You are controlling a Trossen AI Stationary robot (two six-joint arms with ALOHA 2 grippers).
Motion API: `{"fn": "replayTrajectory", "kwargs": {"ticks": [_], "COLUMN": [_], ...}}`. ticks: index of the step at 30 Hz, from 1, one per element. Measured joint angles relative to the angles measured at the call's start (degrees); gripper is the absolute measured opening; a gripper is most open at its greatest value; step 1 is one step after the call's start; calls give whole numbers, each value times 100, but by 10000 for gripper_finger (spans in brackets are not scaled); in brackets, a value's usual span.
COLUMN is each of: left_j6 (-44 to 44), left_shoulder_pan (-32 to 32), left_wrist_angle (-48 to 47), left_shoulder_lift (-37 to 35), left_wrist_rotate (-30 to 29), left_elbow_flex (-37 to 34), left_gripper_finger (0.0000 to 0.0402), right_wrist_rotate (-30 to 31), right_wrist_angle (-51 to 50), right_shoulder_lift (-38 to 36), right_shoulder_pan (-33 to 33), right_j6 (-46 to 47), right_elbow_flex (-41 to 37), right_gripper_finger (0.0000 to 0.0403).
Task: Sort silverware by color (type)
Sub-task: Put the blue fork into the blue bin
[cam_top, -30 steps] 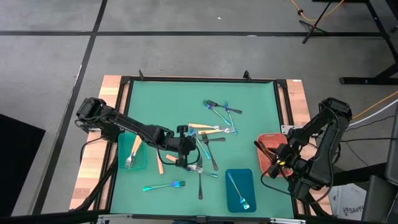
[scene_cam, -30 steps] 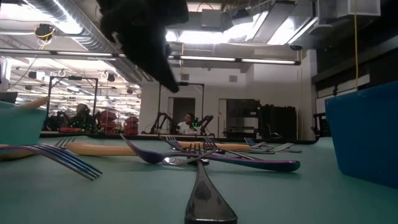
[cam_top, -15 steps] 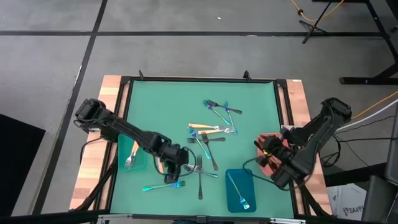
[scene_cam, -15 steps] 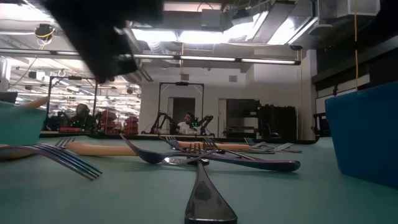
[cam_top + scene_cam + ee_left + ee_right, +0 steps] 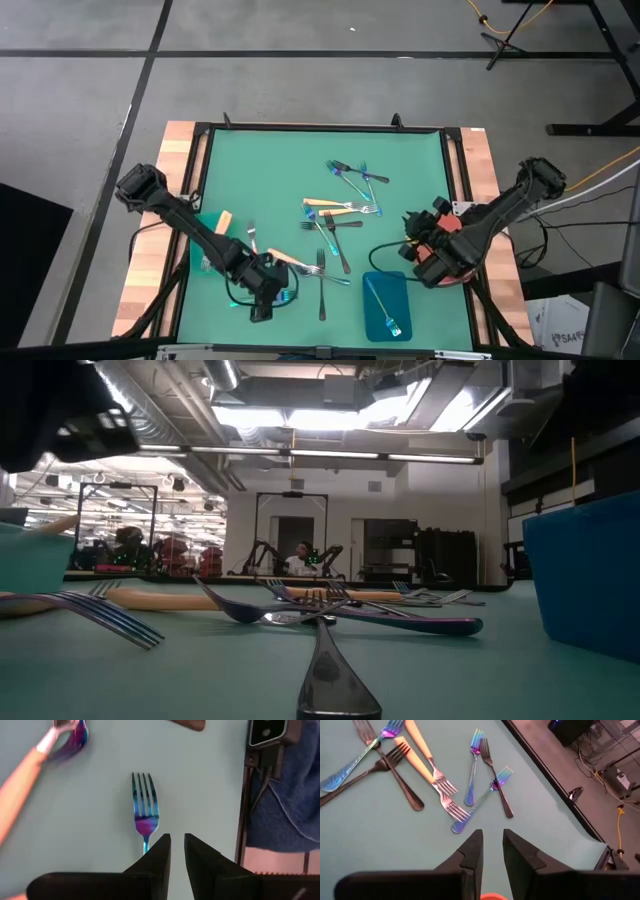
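An iridescent blue fork lies flat on the green mat near the table's front edge. My left gripper hovers over its handle, fingers a narrow gap apart with nothing between them. My right gripper hangs at the table's right above the salmon-red tray, also narrowly open and empty, pointing toward the loose forks. More silverware lies flat mid-table: orange-handled forks, dark forks and blue ones.
A blue tray at the front holds a blue fork. A teal tray at the left holds an orange-handled utensil. A dark fork's handle lies close to the low camera. Blue cloth shows beyond the table's frame.
My left gripper has swung from the middle pile toward the table's near edge and somewhat left, rolling as it went, and now stands over the blue fork. My right gripper has swung from the right edge in toward the table's middle, rolling too. No silverware has visibly moved.
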Motion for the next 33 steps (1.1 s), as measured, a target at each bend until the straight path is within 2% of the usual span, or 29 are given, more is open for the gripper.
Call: {"fn": "replayTrajectory", "kwargs": {"ticks": [8,12,15,19,23,33], "left_j6": [-732,-960,-970,-910,-791,-789], "left_shoulder_pan": [-109,-109,-107,-109,-107,-206], "left_wrist_angle": [-201,-267,-260,-240,-248,-249], "left_shoulder_lift": [198,453,557,568,568,795], "left_wrist_rotate": [-11,164,305,11,-220,-151], "left_elbow_flex": [-4,-4,-7,-7,-7,-5], "left_gripper_finger": [48,67,89,104,106,105], "right_wrist_rotate": [-189,-246,-297,-297,-297,-297], "right_wrist_angle": [458,604,616,618,619,617], "right_shoulder_lift": [0,0,0,0,0,0], "right_shoulder_pan": [-156,-143,-143,-143,-143,-141], "right_j6": [-613,-730,-734,-738,-738,-745], "right_elbow_flex": [0,0,0,0,0,0], "right_gripper_finger": [67,67,67,67,67,67]}}
